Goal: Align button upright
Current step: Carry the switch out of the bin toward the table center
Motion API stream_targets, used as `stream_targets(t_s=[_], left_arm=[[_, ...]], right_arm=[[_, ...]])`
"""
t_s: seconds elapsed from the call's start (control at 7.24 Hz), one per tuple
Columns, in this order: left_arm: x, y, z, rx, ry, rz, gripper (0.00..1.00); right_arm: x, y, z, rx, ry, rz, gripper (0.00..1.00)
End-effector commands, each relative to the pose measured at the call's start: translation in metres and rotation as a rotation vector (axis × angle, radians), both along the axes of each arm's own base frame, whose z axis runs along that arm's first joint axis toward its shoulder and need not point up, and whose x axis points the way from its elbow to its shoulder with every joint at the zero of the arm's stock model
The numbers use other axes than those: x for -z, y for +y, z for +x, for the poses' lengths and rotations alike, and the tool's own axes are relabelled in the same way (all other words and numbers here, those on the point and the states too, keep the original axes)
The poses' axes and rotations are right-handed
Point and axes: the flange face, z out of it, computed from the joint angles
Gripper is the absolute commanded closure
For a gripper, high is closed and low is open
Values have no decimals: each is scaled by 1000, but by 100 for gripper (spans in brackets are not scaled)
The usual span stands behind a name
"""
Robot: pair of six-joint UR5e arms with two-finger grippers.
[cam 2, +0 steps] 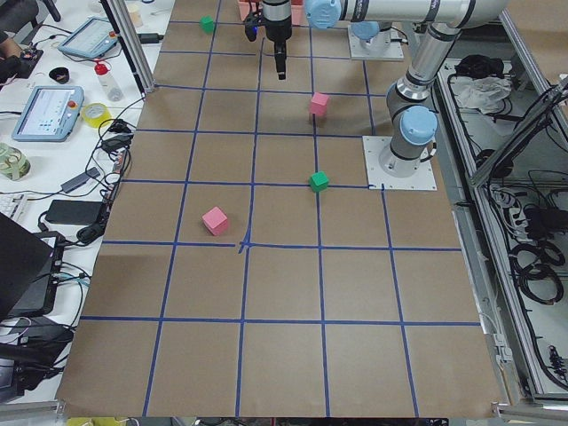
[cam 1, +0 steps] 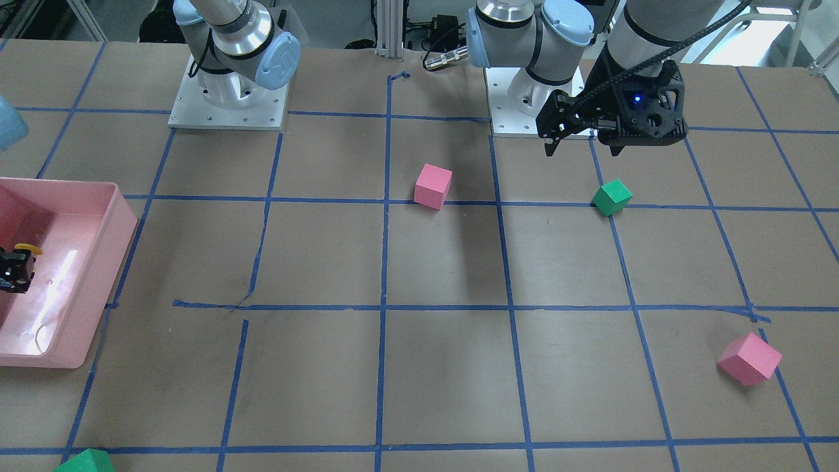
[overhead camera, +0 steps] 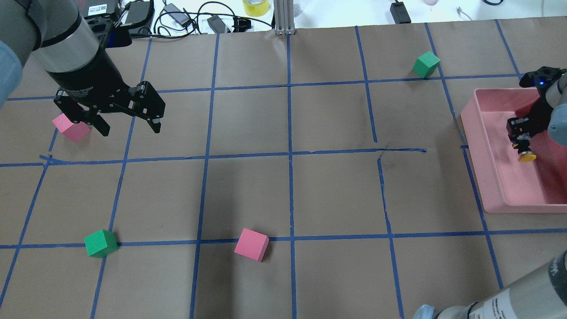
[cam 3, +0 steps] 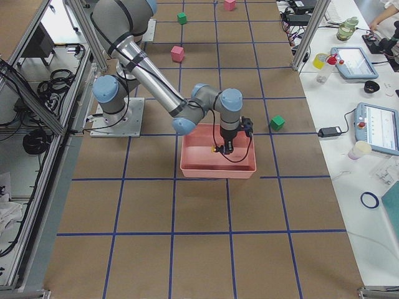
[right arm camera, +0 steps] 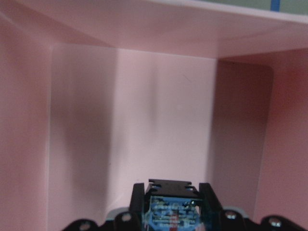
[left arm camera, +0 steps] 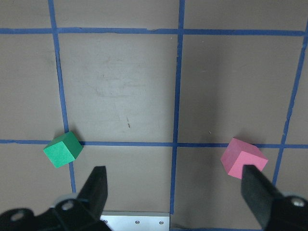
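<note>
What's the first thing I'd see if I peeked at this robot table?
Probably the big pink bin at the robot's right end, where the right gripper grips a little button with a bright yellow cap. Then the left gripper, hanging open high over the brown table. Pink cubes and green cubes dot its blue grid.

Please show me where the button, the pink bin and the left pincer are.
button point(overhead camera: 526, 155): overhead exterior view, on its yellow cap.
pink bin point(overhead camera: 509, 186): overhead exterior view, on its bare floor.
left pincer point(overhead camera: 131, 130): overhead exterior view, midway between its open fingertips.
</note>
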Motion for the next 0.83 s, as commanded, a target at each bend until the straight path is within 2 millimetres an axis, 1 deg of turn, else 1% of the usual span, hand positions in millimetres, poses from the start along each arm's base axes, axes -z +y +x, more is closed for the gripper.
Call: stream_targets(t_s=[0.0,0.14,0.28,0.41,0.55,0.69], left_arm=[[1,0,0,0,0,1,0],[0,-1,0,0,0,0,0],[3,-2,0,-3,1,4,0],[3,-2,0,-3,1,4,0],[3,-2,0,-3,0,4,0],[3,-2,0,-3,0,4,0]], right_arm=[[-77,-14,56,-83,-4,-25,100],[-95,-25,104,-155,11,-55,100],[-92,-28,143,-161,-8,-59,100],[-93,-33,200,-166,-31,-70,100],[-82,-31,273,-171,-67,-66,100],[-70,-23,350,-90,-108,-62,100]])
